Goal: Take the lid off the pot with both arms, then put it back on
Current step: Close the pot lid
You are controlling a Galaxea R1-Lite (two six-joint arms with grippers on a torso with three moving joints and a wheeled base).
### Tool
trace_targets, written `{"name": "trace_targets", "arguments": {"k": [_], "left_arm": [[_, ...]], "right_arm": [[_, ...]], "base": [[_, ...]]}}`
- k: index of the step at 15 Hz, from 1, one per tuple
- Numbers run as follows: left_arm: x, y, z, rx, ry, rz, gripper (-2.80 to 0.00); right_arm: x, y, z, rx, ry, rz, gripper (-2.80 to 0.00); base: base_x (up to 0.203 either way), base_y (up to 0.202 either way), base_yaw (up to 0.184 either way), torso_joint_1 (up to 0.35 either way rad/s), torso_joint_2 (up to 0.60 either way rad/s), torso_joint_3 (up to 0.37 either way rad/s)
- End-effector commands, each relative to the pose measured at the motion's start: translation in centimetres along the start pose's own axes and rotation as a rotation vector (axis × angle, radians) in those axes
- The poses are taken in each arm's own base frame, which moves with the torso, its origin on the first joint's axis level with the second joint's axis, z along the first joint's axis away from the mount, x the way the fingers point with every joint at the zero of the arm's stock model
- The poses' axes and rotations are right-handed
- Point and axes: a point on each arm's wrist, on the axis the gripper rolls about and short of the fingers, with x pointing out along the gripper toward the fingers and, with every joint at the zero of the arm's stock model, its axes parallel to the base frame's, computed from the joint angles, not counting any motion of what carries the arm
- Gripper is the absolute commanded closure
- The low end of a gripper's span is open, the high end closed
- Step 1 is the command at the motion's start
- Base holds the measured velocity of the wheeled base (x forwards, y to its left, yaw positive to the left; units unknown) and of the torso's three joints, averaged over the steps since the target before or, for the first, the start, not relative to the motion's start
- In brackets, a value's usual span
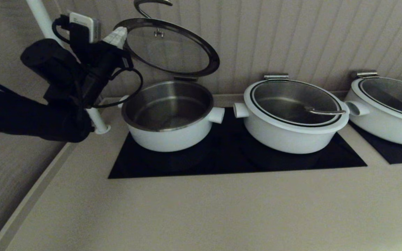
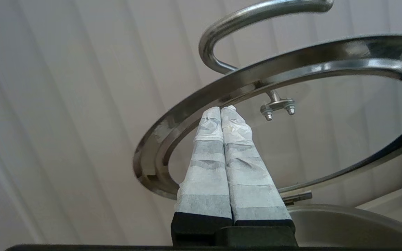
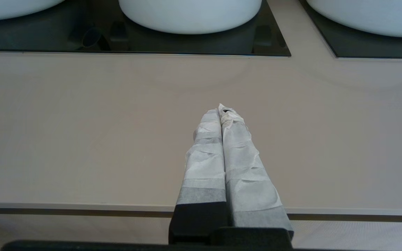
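Note:
The lid (image 1: 173, 48) stands tilted up on its rear hinge (image 1: 185, 78) above the open pot (image 1: 169, 139), its steel wire handle (image 1: 152, 5) at the top. My left gripper (image 1: 117, 36) is shut, with nothing between its fingers. Its tips rest against the underside of the lid's rim at the left edge. In the left wrist view the gripper (image 2: 221, 109) touches the steel rim of the lid (image 2: 173, 129), with the handle (image 2: 243, 17) above and the pot's rim (image 2: 344, 223) below. My right gripper (image 3: 221, 109) is shut and empty, low over the beige counter (image 3: 82, 122), out of the head view.
A second white pot with its lid on (image 1: 293, 115) stands to the right on the same black cooktop (image 1: 236, 160). A third pot (image 1: 389, 108) stands at the far right. A white pole (image 1: 96, 118) rises beside the left arm. The ribbed wall is close behind the pots.

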Motion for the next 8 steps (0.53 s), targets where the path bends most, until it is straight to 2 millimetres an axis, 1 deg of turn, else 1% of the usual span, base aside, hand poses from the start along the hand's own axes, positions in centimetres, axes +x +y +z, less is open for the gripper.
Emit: {"name": "trace_targets", "arguments": {"k": [1,4,6,8], "left_arm": [[-0.6,0.4,1.6,0.004,-0.021,0.006,0.00],[-1.5,0.9,3.1,0.003,-0.024,0.011,0.00],[-1.7,1.5,3.7,0.008,-0.028,0.022,0.00],[-1.8,1.8,3.8,0.012,-0.031,0.027,0.00]], "right_arm": [[0.0,0.0,0.0,0.000,0.002,0.001,0.00],[0.0,0.0,0.0,0.000,0.002,0.001,0.00],[0.0,0.0,0.0,0.000,0.002,0.001,0.00],[0.0,0.0,0.0,0.000,0.002,0.001,0.00]], "base": [[0.000,0.000,0.000,0.000,0.00,0.000],[0.000,0.000,0.000,0.000,0.00,0.000],[0.000,0.000,0.000,0.000,0.00,0.000],[0.000,0.000,0.000,0.000,0.00,0.000]]}}
